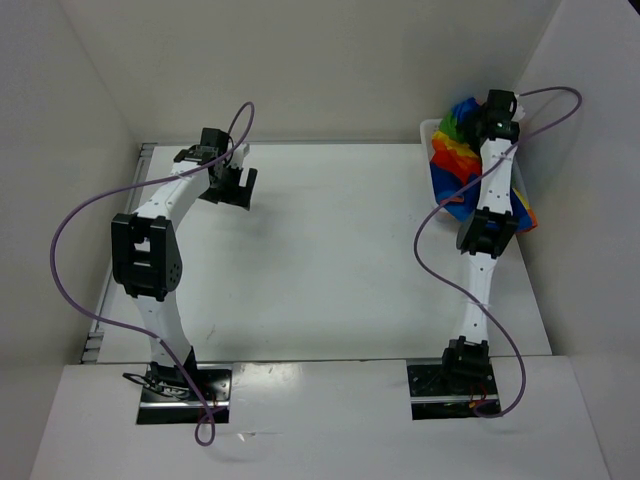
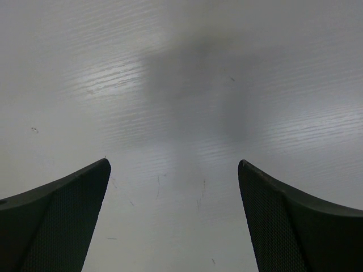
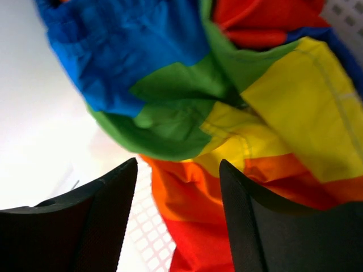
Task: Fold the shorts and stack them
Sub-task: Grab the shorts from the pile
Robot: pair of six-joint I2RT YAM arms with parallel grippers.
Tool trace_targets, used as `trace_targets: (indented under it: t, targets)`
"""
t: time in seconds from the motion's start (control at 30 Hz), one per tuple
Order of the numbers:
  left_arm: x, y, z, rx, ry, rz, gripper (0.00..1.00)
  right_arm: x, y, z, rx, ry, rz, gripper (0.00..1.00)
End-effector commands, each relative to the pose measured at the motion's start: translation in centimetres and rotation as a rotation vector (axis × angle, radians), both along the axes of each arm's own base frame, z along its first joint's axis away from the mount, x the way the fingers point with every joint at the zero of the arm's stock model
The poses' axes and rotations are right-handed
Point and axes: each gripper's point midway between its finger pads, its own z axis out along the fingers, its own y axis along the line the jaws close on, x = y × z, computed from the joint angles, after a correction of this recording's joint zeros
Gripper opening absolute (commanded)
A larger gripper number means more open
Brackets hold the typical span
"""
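My right gripper (image 3: 178, 164), half open and empty, hangs over the shorts (image 3: 170, 119) in the mesh basket (image 3: 144, 226); I may snag mesh or bunched layers. My left gripper (image 2: 174, 162) gapes empty.

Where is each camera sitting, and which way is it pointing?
Top external: above and behind, looking down at the table; left arm and right arm show, bases nearest.
Left wrist: on the left arm, facing down at the table; left gripper shows, open.
Right wrist: on the right arm, facing the shorts and white basket; right gripper shows.
Shared: top external and right wrist both see the shorts.
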Motion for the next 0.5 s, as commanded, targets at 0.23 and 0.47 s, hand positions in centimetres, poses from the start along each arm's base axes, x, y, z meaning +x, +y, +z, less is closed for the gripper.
trace_targets:
  t: [0.23, 0.47]
  targets:
    - [-0.1, 0.3, 1.6, 0.006, -0.032, 0.005, 1.0, 0.4, 1.5, -0.5, 0.014, -0.005, 0.024, 0.58]
    - [-0.1, 0.5, 2.3, 0.013, -0.042, 0.009, 1.0, 1.0, 2.6, -1.3, 0.013, -0.009, 0.043, 0.49]
